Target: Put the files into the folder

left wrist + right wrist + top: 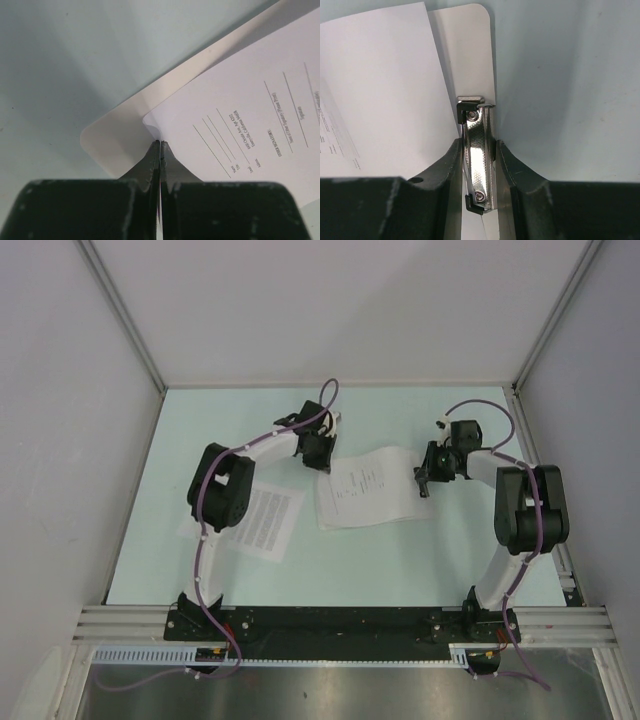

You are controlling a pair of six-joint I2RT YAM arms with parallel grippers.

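The folder [112, 140], a plain white board, lies mid-table with a shiny metal clip [481, 155] on its right short edge. A sparsely printed file [362, 485] rests on it. My left gripper [160, 143] is shut, pinching that sheet's far-left corner just over the folder's rounded corner. My right gripper [479, 144] is shut on the clip, one finger [451, 165] pressed against each side of it. The sheet's edge [385, 80] lies just left of the clip. The densely printed file [268, 521] lies flat on the table to the left, partly under my left arm.
Grey walls [70, 390] enclose the pale table [400, 560] on three sides. A metal rail [350, 620] with both arm bases runs along the near edge.
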